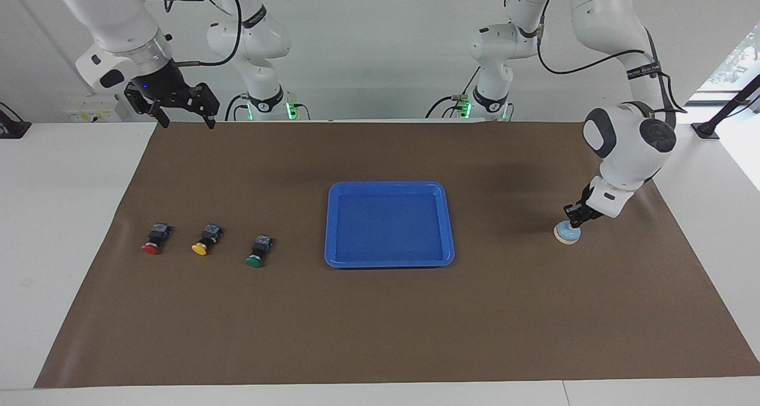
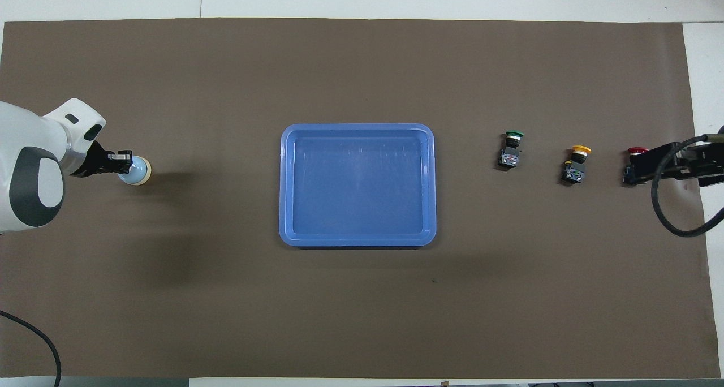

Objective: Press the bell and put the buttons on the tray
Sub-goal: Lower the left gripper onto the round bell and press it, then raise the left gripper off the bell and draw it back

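The light-blue bell (image 1: 567,234) (image 2: 139,172) sits on the brown mat toward the left arm's end. My left gripper (image 1: 575,221) (image 2: 125,162) is shut, its tips down on the bell's top, hiding the knob. The blue tray (image 1: 389,185) (image 2: 357,127) lies mid-table with nothing in it. The red button (image 1: 152,240) (image 2: 638,150), yellow button (image 1: 205,240) (image 2: 578,160) and green button (image 1: 259,251) (image 2: 512,146) lie in a row toward the right arm's end. My right gripper (image 1: 183,119) (image 2: 636,166) hangs open high in the air, over the red button in the overhead view.
A brown mat (image 1: 380,335) covers most of the white table (image 1: 65,204). A black cable (image 2: 673,217) loops from the right arm over the mat's end. Both arm bases stand at the table's robot edge.
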### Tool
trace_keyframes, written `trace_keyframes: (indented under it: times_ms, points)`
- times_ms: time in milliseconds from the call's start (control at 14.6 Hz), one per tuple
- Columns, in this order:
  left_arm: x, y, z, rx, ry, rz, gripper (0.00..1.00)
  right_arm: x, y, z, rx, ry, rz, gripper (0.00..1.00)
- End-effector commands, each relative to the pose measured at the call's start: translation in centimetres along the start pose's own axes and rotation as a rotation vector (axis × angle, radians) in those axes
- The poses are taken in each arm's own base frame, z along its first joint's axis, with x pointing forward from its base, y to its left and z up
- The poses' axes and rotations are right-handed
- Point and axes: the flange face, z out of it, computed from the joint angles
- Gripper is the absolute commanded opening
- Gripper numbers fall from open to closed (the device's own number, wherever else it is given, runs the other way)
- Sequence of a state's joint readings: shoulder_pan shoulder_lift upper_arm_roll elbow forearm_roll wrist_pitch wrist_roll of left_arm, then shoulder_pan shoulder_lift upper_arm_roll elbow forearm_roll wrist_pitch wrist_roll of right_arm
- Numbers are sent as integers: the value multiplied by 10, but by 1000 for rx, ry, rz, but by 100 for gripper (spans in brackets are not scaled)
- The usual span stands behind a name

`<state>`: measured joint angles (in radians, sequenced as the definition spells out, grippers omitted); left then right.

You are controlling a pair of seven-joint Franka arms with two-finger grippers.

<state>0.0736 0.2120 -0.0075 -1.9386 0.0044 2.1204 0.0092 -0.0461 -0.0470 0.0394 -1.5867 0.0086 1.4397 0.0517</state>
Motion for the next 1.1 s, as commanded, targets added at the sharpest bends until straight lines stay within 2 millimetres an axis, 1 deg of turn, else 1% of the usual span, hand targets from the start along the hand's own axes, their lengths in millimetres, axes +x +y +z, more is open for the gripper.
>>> trace_keyframes:
  times_ms: [0,69,137,206,275,412,481,550,687,756,824,962,1031]
  points:
    - [2,10,-72,-1,-29,5,100,-5,5,0,-15,1,-13,100]
    - [-2,13,-96,-1,-33,11,100,-5,4,1,-15,-1,-15,100]
    - [-14,21,-118,-1,-48,21,100,-5,3,1,-17,-1,-16,100]
    - [-27,24,-140,0,-42,27,100,-5,4,1,-15,-1,-16,100]
    - [-37,24,-158,-1,-36,27,100,-5,4,1,-15,-1,-18,100]
    - [-52,26,-178,-1,-69,28,100,-6,4,1,-16,-4,-18,100]
    - [-56,31,-187,7,-106,36,100,-6,4,1,-17,-7,-18,100]
    - [-57,35,-203,8,-132,42,100,-6,4,3,-16,-10,-18,100]
    - [-52,41,-214,2,-158,46,100,-8,2,6,-18,-4,-13,100]
    - [-56,45,-214,6,-161,33,100,-7,1,13,-18,7,-15,100]
    - [-61,45,-213,8,-163,20,100,-6,0,19,-18,27,-20,100]
    - [-64,46,-209,8,-160,21,100,4,-5,41,-17,55,-24,100]
    - [-65,46,-209,9,-163,22,100,10,-6,60,-16,73,-26,100]
